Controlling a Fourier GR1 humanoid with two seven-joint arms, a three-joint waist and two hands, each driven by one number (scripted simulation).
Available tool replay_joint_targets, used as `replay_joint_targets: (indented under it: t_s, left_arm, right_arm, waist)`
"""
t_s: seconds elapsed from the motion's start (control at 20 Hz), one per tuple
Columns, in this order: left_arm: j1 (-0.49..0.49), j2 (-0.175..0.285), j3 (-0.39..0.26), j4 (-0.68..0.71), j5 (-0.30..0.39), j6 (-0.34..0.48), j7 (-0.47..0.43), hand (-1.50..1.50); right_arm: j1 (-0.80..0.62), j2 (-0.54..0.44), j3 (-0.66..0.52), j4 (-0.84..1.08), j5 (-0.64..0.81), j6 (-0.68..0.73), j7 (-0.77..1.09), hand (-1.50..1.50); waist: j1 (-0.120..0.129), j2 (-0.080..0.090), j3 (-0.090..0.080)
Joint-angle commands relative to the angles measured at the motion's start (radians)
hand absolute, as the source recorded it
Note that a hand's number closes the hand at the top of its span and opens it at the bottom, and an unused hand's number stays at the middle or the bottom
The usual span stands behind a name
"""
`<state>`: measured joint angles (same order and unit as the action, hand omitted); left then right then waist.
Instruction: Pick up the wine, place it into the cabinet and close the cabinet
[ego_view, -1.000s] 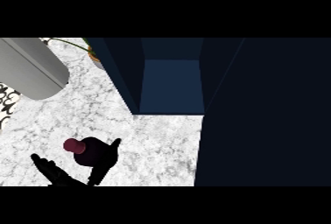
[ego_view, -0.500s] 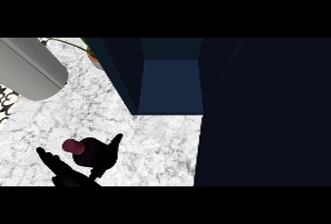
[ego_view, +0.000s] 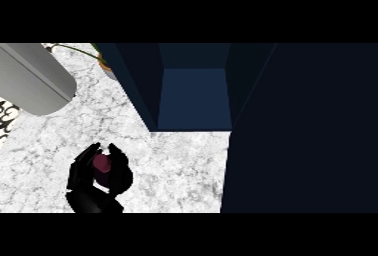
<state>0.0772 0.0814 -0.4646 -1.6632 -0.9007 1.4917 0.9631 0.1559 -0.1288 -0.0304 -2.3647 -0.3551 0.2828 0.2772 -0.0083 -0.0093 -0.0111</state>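
- My left hand (ego_view: 83, 176) is curled round the wine (ego_view: 102, 164), fingers (ego_view: 118, 161) closing on both sides, so that I can lift it off the table (ego_view: 177, 170).
- Only the wine's dark red top shows between my fingertips. The rest is hidden inside my grasp.
- The wine is low at the view's left, near the table's front edge. It is well apart from the cabinet (ego_view: 193, 97), which lies up and to the right.
- The cabinet is open, its blue inside facing me, and I judge it was left that way to take the wine.
- Its door (ego_view: 303, 130) is swung out at the right, a dark panel waiting to be shut afterwards.
- I cannot tell whether the wine is resting on the table or already raised.
- My right hand does not show.
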Motion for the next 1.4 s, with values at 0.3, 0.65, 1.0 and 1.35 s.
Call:
replay_joint_targets:
  t_s: [0.3, 0.65, 1.0, 1.35]
  left_arm:
    - [-0.086, 0.211, -0.290, -0.016, 0.125, 0.008, 0.002, 1.50]
    - [-0.150, 0.336, -0.520, -0.195, 0.176, 0.008, -0.020, 1.50]
    - [-0.237, 0.400, -0.616, -0.348, 0.205, 0.008, -0.066, 1.50]
    - [-0.285, 0.440, -0.674, -0.443, 0.254, 0.008, -0.091, 1.50]
  right_arm:
    - [-0.043, 0.014, 0.039, -0.019, -0.016, -0.010, 0.011, -1.50]
    - [-0.027, 0.011, 0.045, 0.003, -0.025, 0.009, 0.005, -1.50]
    - [-0.040, 0.015, 0.060, -0.005, -0.026, 0.000, 0.024, -1.50]
    - [-0.044, 0.007, 0.062, -0.030, -0.016, -0.007, 0.039, -1.50]
  waist:
    - [-0.058, 0.011, -0.006]
    - [-0.076, 0.007, -0.009]
    - [-0.055, 0.013, -0.008]
    - [-0.054, 0.018, -0.008]
